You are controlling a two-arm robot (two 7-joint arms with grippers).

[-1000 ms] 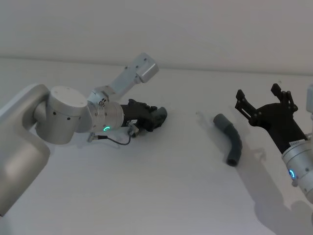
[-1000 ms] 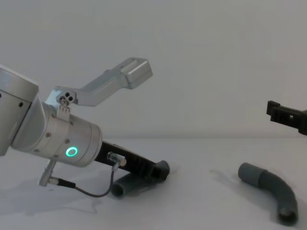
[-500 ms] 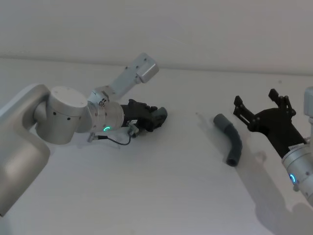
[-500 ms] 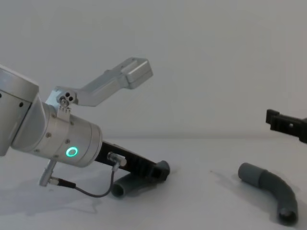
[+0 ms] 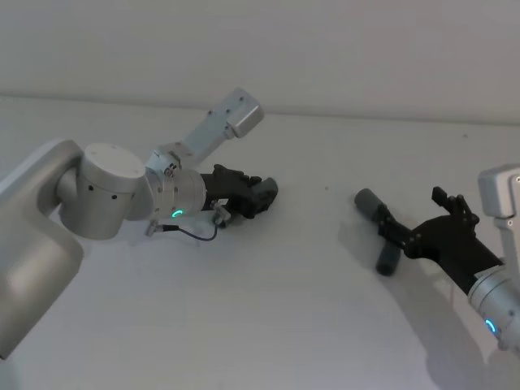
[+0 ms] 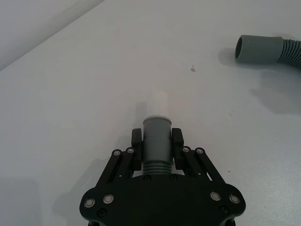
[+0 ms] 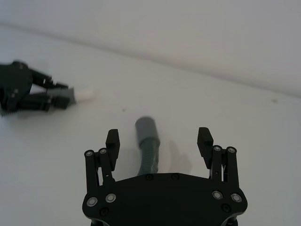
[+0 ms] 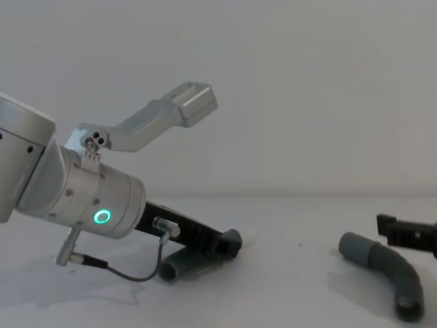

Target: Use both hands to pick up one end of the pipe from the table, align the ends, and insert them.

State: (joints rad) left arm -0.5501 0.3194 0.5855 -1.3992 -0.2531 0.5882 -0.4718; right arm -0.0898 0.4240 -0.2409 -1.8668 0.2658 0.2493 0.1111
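My left gripper (image 6: 156,141) is shut on one ribbed grey pipe piece (image 6: 155,143) and holds it low over the white table (image 5: 268,309). Its grey collar sticks out past the fingers. In the head view the left gripper (image 5: 244,195) is at centre left. The other pipe piece (image 5: 388,252) lies on the table at the right, with its wide grey socket (image 7: 145,126) facing away from my right arm. My right gripper (image 7: 158,138) is open and low, still above that piece and to its right. A right fingertip (image 8: 403,232) shows beside the pipe (image 8: 386,266).
The silver left forearm (image 5: 106,191) with its green ring light and a dangling cable (image 5: 195,236) lies across the left of the table. A pale wall (image 5: 325,49) rises behind the table's far edge.
My right gripper has come down and toward the left, from the right of the right pipe piece to just above it. The left gripper and its pipe piece have not moved.
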